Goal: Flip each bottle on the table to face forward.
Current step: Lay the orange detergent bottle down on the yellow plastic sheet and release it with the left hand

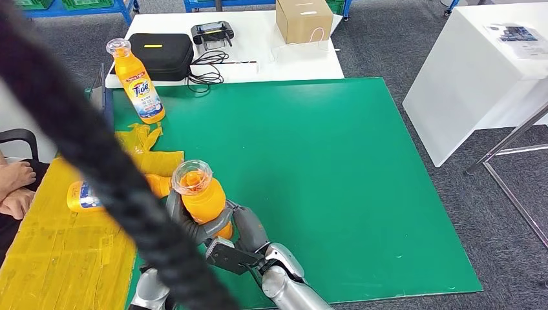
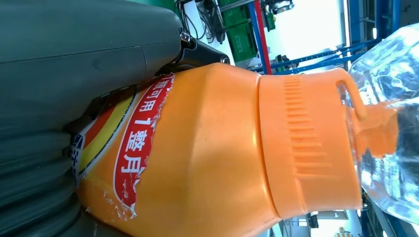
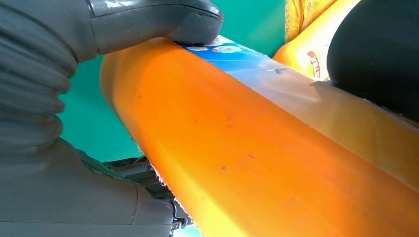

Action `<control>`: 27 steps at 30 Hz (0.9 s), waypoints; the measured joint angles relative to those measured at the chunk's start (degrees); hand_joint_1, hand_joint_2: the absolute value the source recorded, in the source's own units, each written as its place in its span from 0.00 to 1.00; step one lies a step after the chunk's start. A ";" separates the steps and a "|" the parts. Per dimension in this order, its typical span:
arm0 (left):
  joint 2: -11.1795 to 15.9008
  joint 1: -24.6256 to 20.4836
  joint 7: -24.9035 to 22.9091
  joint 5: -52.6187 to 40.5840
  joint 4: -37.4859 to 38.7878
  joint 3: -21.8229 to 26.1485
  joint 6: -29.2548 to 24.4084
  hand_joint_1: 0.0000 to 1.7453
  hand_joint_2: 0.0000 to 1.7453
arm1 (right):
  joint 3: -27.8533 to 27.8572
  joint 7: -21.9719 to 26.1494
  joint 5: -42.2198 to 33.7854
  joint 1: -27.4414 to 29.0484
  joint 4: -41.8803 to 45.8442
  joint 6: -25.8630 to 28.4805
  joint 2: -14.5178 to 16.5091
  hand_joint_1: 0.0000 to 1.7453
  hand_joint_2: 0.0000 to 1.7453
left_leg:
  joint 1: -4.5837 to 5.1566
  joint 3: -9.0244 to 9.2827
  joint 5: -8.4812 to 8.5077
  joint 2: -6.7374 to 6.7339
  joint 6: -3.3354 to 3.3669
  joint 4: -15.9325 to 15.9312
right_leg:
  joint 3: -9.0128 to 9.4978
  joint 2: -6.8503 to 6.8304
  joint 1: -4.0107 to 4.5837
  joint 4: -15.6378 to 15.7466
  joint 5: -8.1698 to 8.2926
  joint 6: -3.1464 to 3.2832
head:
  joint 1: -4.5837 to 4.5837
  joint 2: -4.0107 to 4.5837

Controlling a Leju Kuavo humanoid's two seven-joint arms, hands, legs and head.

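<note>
Three orange bottles are at the green worktop (image 1: 362,194). Leftmost, a lying bottle (image 1: 83,196) rests on yellow sheeting (image 1: 58,258), long axis across the worktop. At the far left corner a standing bottle (image 1: 137,82) shows its label to the robot, tilted slightly. Near the front edge the held bottle (image 1: 201,197) is upright, clear cap uppermost, label peeling. Left robot hand (image 1: 184,223) and right robot hand (image 1: 249,232) both clamp its body from opposite sides.

My robot shows silver arms (image 1: 291,287), grey ribbed wrist covers (image 3: 29,94), a thick grey thumb (image 3: 153,19) and a thick black cable (image 1: 97,155).
</note>
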State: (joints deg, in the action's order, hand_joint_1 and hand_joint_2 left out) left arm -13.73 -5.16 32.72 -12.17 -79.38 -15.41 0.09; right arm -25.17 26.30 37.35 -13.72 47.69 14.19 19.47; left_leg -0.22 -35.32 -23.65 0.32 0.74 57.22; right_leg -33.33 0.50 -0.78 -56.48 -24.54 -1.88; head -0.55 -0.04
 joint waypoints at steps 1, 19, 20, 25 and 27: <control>0.00 0.00 0.00 0.00 0.00 0.00 0.00 1.00 1.00 | -0.01 0.01 0.00 0.00 -0.01 0.00 0.00 0.95 1.00 | 0.00 0.00 0.00 0.00 0.00 0.00 | 0.00 0.00 0.00 0.00 0.00 0.00 | 0.00 0.00; 0.65 -0.11 -1.78 -15.40 -4.23 -0.40 -12.16 1.00 1.00 | 1.63 2.52 -5.35 7.90 18.28 -0.22 -2.10 0.00 1.00 | 0.01 -0.04 -0.02 0.01 0.00 0.00 | -0.04 0.00 -0.01 0.01 0.00 0.00 | -0.01 0.00; 0.89 -0.15 -2.30 -17.85 -4.62 -0.11 -13.56 1.00 1.00 | 2.04 2.54 -5.47 8.69 20.55 -0.50 -2.37 0.00 1.00 | 0.01 -0.04 -0.02 0.01 0.00 0.00 | -0.05 0.00 -0.01 0.01 0.00 0.00 | -0.01 0.00; 2.33 -0.98 -6.61 -34.77 -5.24 1.62 -23.65 1.00 1.00 | 3.73 2.55 -5.41 11.70 29.81 -1.01 -3.77 0.00 1.00 | 0.00 -0.03 -0.01 0.00 0.00 0.00 | -0.04 0.00 0.00 0.01 0.00 0.00 | 0.00 0.00; 3.10 -1.57 -9.34 -43.21 -4.99 2.16 -28.02 1.00 1.00 | 4.35 2.59 -5.77 12.46 32.42 -0.99 -4.20 0.00 1.00 | 0.00 -0.03 -0.01 0.00 0.00 0.00 | -0.04 0.00 0.00 0.01 0.00 0.00 | 0.00 0.00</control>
State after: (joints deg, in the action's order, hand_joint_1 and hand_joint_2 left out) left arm -10.63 -6.73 23.38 -55.39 -84.37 -13.24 -27.94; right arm -20.82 28.89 31.59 -1.25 80.11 13.20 15.27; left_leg -0.22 -35.35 -23.66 0.32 0.74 57.22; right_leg -33.37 0.50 -0.78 -56.47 -24.54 -1.87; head -0.55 -0.04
